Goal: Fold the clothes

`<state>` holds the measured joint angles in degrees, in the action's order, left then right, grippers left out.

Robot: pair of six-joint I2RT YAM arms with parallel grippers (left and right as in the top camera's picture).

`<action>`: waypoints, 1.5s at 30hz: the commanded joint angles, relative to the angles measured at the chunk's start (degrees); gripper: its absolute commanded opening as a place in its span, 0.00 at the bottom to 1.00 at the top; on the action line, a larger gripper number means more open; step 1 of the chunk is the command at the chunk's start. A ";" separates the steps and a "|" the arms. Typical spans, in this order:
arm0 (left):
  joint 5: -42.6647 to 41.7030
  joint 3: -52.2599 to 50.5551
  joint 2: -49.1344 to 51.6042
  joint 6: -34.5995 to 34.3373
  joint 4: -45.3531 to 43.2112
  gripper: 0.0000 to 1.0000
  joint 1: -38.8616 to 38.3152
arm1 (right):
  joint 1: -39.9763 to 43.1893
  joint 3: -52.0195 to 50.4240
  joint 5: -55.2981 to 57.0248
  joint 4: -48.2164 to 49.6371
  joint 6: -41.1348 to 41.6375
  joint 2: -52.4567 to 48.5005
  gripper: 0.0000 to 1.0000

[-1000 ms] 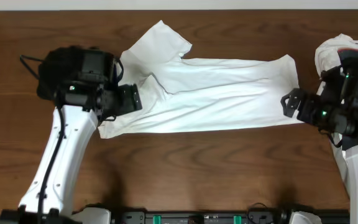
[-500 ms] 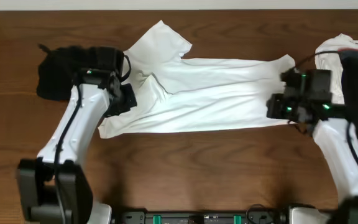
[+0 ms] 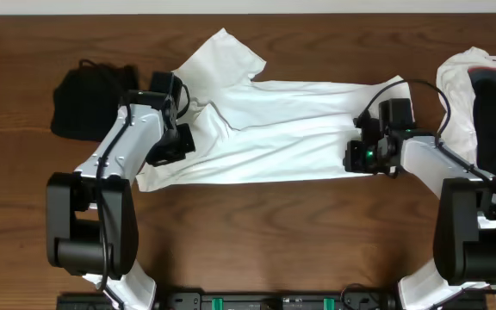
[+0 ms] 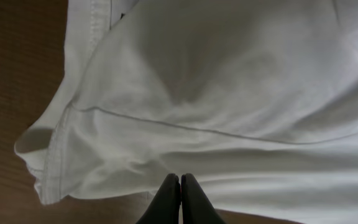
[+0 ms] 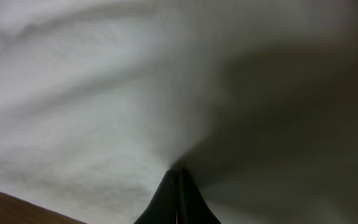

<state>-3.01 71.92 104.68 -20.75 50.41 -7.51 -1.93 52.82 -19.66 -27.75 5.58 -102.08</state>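
A white shirt lies spread flat across the middle of the wooden table, with one sleeve pointing to the back left. My left gripper sits at the shirt's left end, close to the front hem. In the left wrist view its jaws are shut, tips hovering above the white cloth near the hem. My right gripper is over the shirt's right end. The right wrist view shows it shut, and the fabric puckers toward its tips.
A black garment lies bunched at the back left, just beyond the left arm. A pile of white and dark clothes sits at the right edge. Bare wood runs along the front of the table.
The right arm swung inward onto the shirt's right end, and the left came down over its left end. Both grippers, open a second ago, closed, the left one above the cloth. The shirt has barely shifted.
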 commanded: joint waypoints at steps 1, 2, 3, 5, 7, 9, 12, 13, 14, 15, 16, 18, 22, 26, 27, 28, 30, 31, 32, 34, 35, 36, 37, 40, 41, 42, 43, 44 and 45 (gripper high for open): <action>0.02 -0.13 0.20 0.13 -0.15 0.06 0.26 | -0.48 -0.98 3.19 -1.95 0.48 -3.45 0.01; 0.02 -0.13 0.20 0.13 -0.15 0.06 0.26 | -0.48 -1.05 4.13 -3.06 1.27 -3.78 0.01; 0.02 -0.13 0.20 0.13 -0.11 0.06 0.26 | -0.48 -1.11 5.29 -4.48 2.16 -3.85 0.01; 0.00 -0.13 0.17 0.13 0.04 0.06 0.26 | -0.48 -1.29 8.55 -6.54 4.17 -3.82 0.01; 0.00 -0.13 0.17 0.13 0.09 0.06 0.26 | -0.44 -1.29 12.46 -8.59 6.51 -3.82 0.01; -0.02 -0.13 0.17 0.11 0.07 0.06 0.26 | -0.31 -1.29 15.93 -11.10 8.68 -3.82 0.01; -0.02 -0.13 0.15 0.11 0.09 0.06 0.26 | -0.17 -1.29 20.90 -16.00 12.33 -3.82 0.01; -0.02 -0.13 0.15 0.11 0.09 0.06 0.26 | -0.15 -1.29 22.38 -17.35 13.57 -3.82 0.01; -0.02 -0.13 0.15 0.11 0.09 0.06 0.26 | -0.15 -1.29 23.78 -18.64 14.69 -3.82 0.01; -0.02 -0.13 0.15 0.11 0.13 0.06 0.26 | -0.15 -1.29 25.38 -20.11 16.11 -3.82 0.01; -0.02 -0.13 0.15 0.09 0.26 0.06 0.26 | -0.15 -1.29 27.12 -21.86 17.97 -3.82 0.01; -0.26 -0.13 0.15 0.11 0.48 0.06 0.26 | -0.15 -1.29 28.96 -24.37 20.17 -3.78 0.01; -1.05 -0.11 0.09 0.11 0.68 0.06 0.26 | -0.15 -1.29 29.29 -27.43 20.61 -3.76 0.01; -1.11 0.13 -0.76 0.09 -0.02 0.07 0.24 | -0.33 -0.90 29.29 -27.85 19.34 -2.84 0.01; -1.14 0.46 -1.18 0.09 -0.17 0.06 0.24 | -0.39 -0.42 29.27 -27.93 18.16 -2.27 0.01; -1.29 0.76 -1.57 0.11 -0.24 0.06 0.20 | -0.46 0.37 29.00 -28.55 17.40 -1.60 0.01; -2.36 1.18 -2.58 0.11 -0.96 0.06 0.09 | -0.52 2.23 27.93 -30.05 15.63 -0.09 0.01; -3.54 1.18 -3.17 0.11 -1.57 0.06 0.07 | -0.68 3.67 26.77 -31.08 14.36 0.96 0.01; -4.83 1.18 -3.52 0.09 -2.08 0.06 0.04 | -0.79 4.87 25.59 -31.78 13.18 1.81 0.01; -8.61 1.18 -3.74 0.11 -3.41 0.05 0.02 | -1.07 7.28 21.38 -32.79 9.70 3.78 0.01; -10.23 1.14 -3.69 0.13 -4.11 0.06 0.02 | -1.29 8.44 17.81 -32.96 7.08 4.94 0.02; -10.99 1.07 -3.58 0.13 -4.70 0.06 0.02 | -1.53 9.49 13.66 -32.92 4.35 6.03 0.03; -10.91 1.07 -3.50 0.15 -4.96 0.06 0.04 | -1.81 10.64 8.48 -32.54 1.44 7.21 0.04; -10.71 1.07 -3.52 0.31 -5.16 0.06 0.79 | -3.10 13.25 -0.61 -30.16 -2.36 8.94 0.05; -10.73 1.07 -3.56 0.26 -5.14 0.06 1.68 | -4.15 14.43 -2.12 -28.74 -2.73 9.05 0.05; -10.75 1.07 -3.65 0.02 -5.11 0.06 2.91 | -5.01 15.02 -2.25 -27.65 -2.73 9.05 0.05; -10.84 1.07 -3.65 -0.15 -5.11 0.06 4.15 | -6.19 15.37 -2.27 -26.08 -2.73 9.05 0.05; -11.45 1.07 -3.72 -0.13 -5.11 0.06 5.88 | -7.56 15.43 -2.27 -23.85 -2.73 9.05 0.05; -12.31 1.07 -3.72 -0.13 -5.09 0.06 7.41 | -8.90 15.43 -2.27 -21.84 -2.73 9.05 0.05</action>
<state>-13.58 71.94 102.15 -20.78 45.12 -4.47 -7.46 67.61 -16.51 -51.79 6.15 -93.25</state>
